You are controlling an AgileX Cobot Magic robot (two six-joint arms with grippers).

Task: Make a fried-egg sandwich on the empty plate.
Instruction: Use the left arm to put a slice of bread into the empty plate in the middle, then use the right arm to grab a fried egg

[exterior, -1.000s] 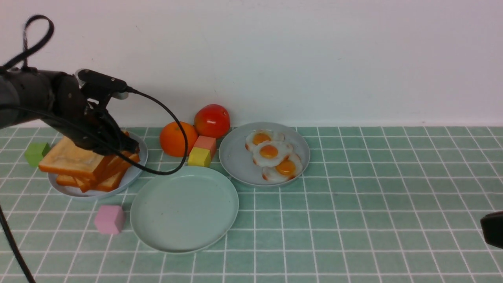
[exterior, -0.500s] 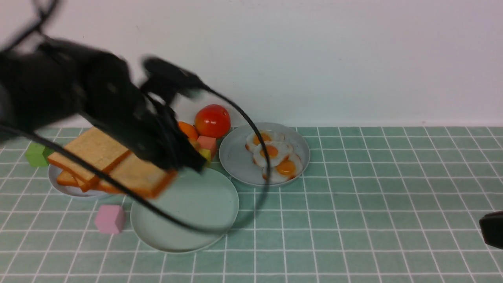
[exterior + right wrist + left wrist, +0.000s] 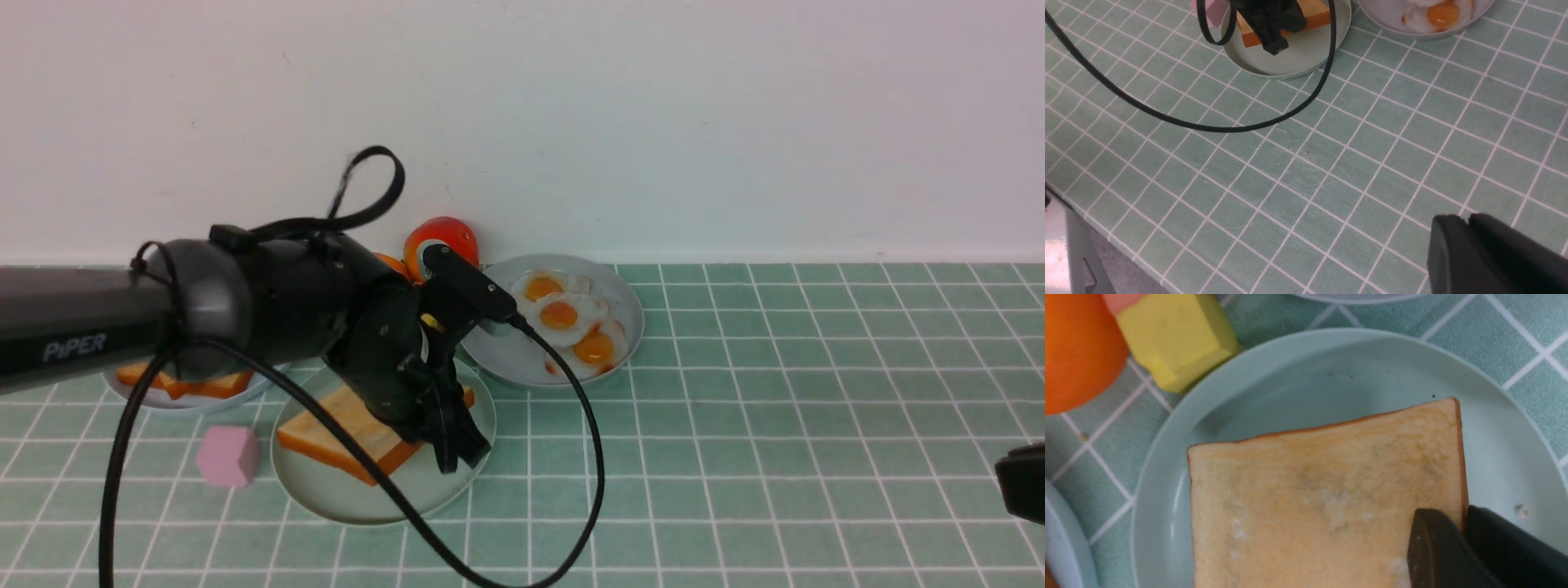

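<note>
Left gripper: my left gripper (image 3: 1465, 539) is pinched narrow on the toast slice (image 3: 1323, 506). One finger (image 3: 1437, 551) lies on its top face, the other outside the crust edge.
Grip point: I have it near the middle of one edge, so nearly all of the slice juts out past my fingertips.
Toast slice: golden face up and slightly tilted, over the hollow of the mint-green plate (image 3: 326, 500). It is inside the rim on every side I can see. I cannot tell whether it rests on the plate or hangs just above it.
Mint-green plate: under my left wrist in the front view, carrying nothing but this one slice.
Fried eggs: three fried eggs (image 3: 563, 314) lie on a grey-blue plate (image 3: 498, 343) just beyond and to the right of my left gripper, apart from it.
Toast stack: the remaining slices (image 3: 196, 384) sit on another grey-blue plate to the left, mostly hidden behind my arm.
Neighbours: a yellow block (image 3: 1171, 335) and an orange (image 3: 1073, 347) sit just off the mint plate's far rim, and a pink block (image 3: 229, 456) is beside its left rim.
Right gripper: my right gripper (image 3: 1468, 228) hovers over bare tiles well to the right, holding nothing. Its fingers are close together, but I cannot tell whether they meet.
</note>
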